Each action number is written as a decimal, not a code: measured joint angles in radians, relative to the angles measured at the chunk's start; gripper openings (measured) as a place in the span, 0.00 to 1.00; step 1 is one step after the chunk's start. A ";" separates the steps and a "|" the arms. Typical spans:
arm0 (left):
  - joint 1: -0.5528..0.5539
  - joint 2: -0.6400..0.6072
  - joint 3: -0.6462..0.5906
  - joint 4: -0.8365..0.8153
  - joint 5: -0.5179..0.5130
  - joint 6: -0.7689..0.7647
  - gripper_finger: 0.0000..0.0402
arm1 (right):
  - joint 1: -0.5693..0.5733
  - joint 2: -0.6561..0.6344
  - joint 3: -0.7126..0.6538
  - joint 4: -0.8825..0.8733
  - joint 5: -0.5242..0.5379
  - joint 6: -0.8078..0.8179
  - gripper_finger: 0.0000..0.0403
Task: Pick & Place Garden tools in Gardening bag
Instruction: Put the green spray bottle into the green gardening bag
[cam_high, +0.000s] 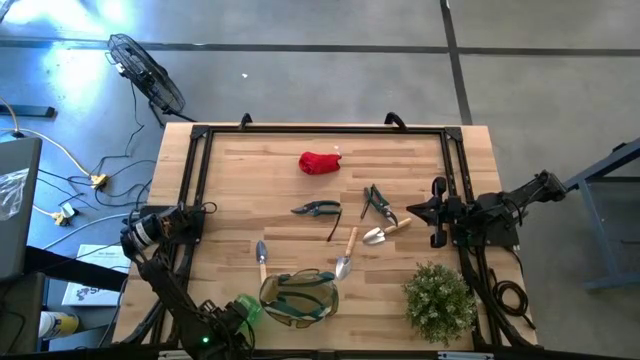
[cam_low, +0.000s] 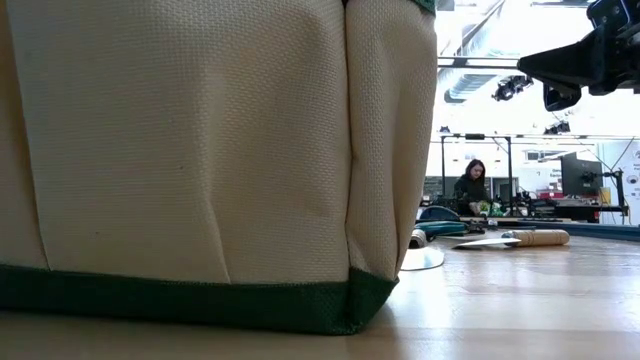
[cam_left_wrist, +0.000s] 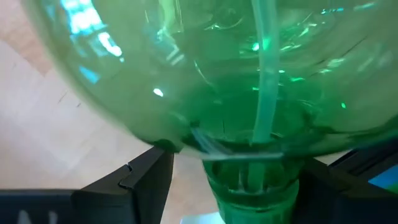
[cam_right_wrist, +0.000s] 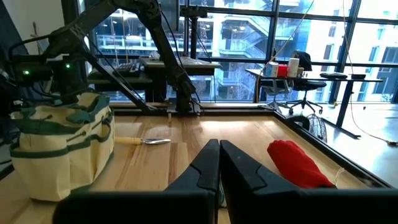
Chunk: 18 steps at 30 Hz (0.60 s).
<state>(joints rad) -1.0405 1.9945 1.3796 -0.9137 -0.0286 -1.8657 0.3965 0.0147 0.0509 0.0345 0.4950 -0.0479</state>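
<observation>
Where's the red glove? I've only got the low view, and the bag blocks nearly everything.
Observer: The red glove lies alone near the table's far side, opposite the bag.
Operator: Is the right pincer carrying anything?
Observer: No. The right pincer is shut and empty, over the table's right edge.
Operator: And the left one?
Observer: The left pincer is next to the bag, at a green bottle.
</observation>
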 joint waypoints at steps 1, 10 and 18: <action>0.000 0.000 0.000 0.002 -0.003 0.000 0.58 | 0.000 0.000 0.000 0.000 0.000 0.000 0.01; 0.000 0.002 0.000 0.013 -0.001 -0.002 0.29 | 0.000 0.000 0.000 0.000 0.000 0.000 0.01; 0.000 0.009 0.145 -0.110 0.151 0.025 0.29 | 0.000 0.000 0.000 0.000 0.000 -0.001 0.01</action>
<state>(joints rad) -1.0408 2.0033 1.5249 -1.0233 0.1227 -1.8406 0.3965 0.0147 0.0513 0.0345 0.4950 -0.0486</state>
